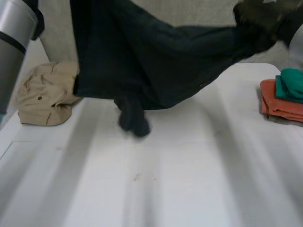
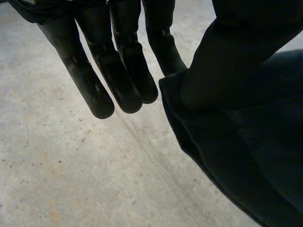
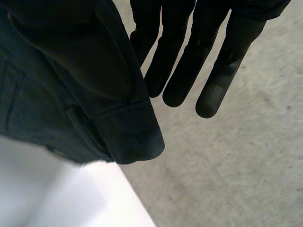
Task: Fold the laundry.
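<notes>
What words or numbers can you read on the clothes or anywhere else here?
None: no word, label, brand, number or sign can be read on the dark garment, the tan garment, the orange cloth, the green cloth or the white table.

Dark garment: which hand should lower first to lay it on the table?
Left hand, likely: the garment hangs lowest on its side, one end already at the table; the right hand holds its end lower than the left.
</notes>
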`<action>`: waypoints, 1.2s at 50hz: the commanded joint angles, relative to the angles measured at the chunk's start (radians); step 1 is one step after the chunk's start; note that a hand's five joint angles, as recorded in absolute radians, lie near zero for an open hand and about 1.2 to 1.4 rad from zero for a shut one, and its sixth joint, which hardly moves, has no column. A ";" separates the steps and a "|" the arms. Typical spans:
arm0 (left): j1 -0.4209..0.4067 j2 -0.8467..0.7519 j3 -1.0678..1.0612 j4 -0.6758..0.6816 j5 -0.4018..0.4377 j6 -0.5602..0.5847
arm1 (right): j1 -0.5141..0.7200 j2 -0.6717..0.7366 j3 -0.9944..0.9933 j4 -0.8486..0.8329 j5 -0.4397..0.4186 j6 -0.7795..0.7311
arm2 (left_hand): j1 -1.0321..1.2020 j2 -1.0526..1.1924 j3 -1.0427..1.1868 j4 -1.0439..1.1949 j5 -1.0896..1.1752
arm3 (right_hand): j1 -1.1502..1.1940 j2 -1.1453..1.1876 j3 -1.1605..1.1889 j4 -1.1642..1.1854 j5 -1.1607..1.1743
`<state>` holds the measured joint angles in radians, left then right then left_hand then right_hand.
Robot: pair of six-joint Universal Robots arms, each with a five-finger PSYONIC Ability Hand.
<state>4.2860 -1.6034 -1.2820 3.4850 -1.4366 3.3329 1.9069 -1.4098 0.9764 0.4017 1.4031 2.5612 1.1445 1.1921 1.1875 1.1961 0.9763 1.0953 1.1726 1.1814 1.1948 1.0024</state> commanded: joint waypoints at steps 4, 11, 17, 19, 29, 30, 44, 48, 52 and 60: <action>0.034 -0.226 0.090 -0.144 -0.005 0.010 | -0.002 0.222 -0.240 0.097 0.005 0.024 | 0.252 0.204 0.209 0.200 0.245 | 0.301 0.224 0.215 0.201 0.219; 0.060 -0.472 0.260 -0.132 0.013 0.060 | 0.018 0.448 -0.367 -0.006 0.025 0.034 | 0.252 0.204 0.209 0.200 0.245 | 0.301 0.224 0.215 0.201 0.219; 0.061 -0.602 0.592 0.056 -0.001 0.062 | 0.049 0.607 -0.607 -0.349 0.206 0.119 | 0.252 0.204 0.209 0.200 0.245 | 0.301 0.224 0.215 0.201 0.219; 0.064 -0.605 0.650 0.142 -0.005 0.050 | 0.053 0.606 -0.634 -0.476 0.224 0.148 | 0.252 0.204 0.209 0.200 0.245 | 0.301 0.224 0.215 0.201 0.219; 0.118 -0.579 0.695 0.269 -0.008 -0.079 | 0.046 0.511 -0.507 -0.689 0.229 0.214 | 0.252 0.204 0.209 0.200 0.245 | 0.301 0.224 0.215 0.201 0.219; 0.120 -0.578 0.676 0.253 -0.007 -0.079 | 0.047 0.511 -0.495 -0.664 0.227 0.214 | 0.252 0.204 0.209 0.200 0.245 | 0.301 0.224 0.215 0.201 0.219; 0.106 -0.595 0.202 0.062 0.096 -0.049 | 0.055 0.598 -0.216 -0.279 0.192 0.119 | 0.252 0.204 0.209 0.200 0.245 | 0.301 0.224 0.215 0.201 0.219; 0.087 -0.596 0.054 -0.010 0.099 -0.003 | 0.055 0.617 -0.119 -0.274 0.192 0.050 | 0.252 0.204 0.209 0.200 0.245 | 0.301 0.224 0.215 0.201 0.219; 0.069 -0.546 -0.085 -0.061 0.096 0.057 | 0.054 0.603 -0.027 -0.241 0.189 -0.016 | 0.252 0.204 0.209 0.200 0.245 | 0.301 0.224 0.215 0.201 0.219; 0.060 -0.189 -0.365 -0.351 0.094 0.198 | 0.046 0.375 0.241 0.000 0.177 -0.196 | 0.252 0.204 0.209 0.200 0.245 | 0.301 0.224 0.215 0.201 0.219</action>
<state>4.3526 -2.0382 -1.4668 3.3532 -1.3394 3.4332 1.9600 -0.8528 1.0291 0.2264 1.5861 2.4936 1.1445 1.1981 1.1934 1.2003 0.9819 1.0953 1.1726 1.1815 1.1975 1.0053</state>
